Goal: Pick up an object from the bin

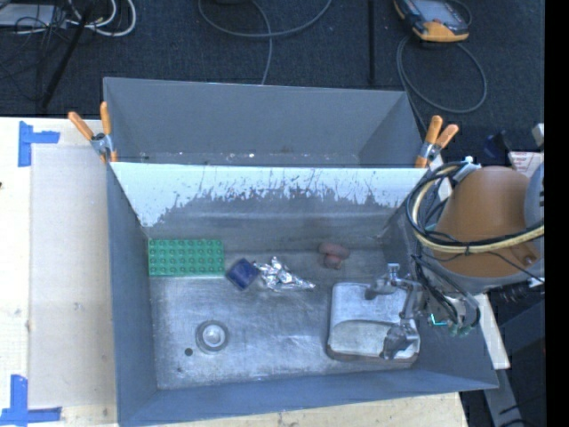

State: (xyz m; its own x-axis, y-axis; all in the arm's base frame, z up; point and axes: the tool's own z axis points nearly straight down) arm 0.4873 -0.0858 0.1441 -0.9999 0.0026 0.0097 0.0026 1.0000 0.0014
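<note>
My gripper (396, 315) is low in the bin's right front corner, open, its two fingers spread apart. One fingertip (386, 285) is at the far right corner of a flat grey rectangular pad (356, 320), the other at its near right corner. The pad lies on the bin floor, its right end between the fingers; I cannot tell whether they touch it. A small brown lump (334, 254) lies a little beyond the pad.
Further left lie a crumpled silver foil piece (283, 276), a small blue block (241, 273), a green studded plate (186, 258) by the left wall and a round metal disc (212, 335) near the front. The arm's orange cover and cables hang over the right rim.
</note>
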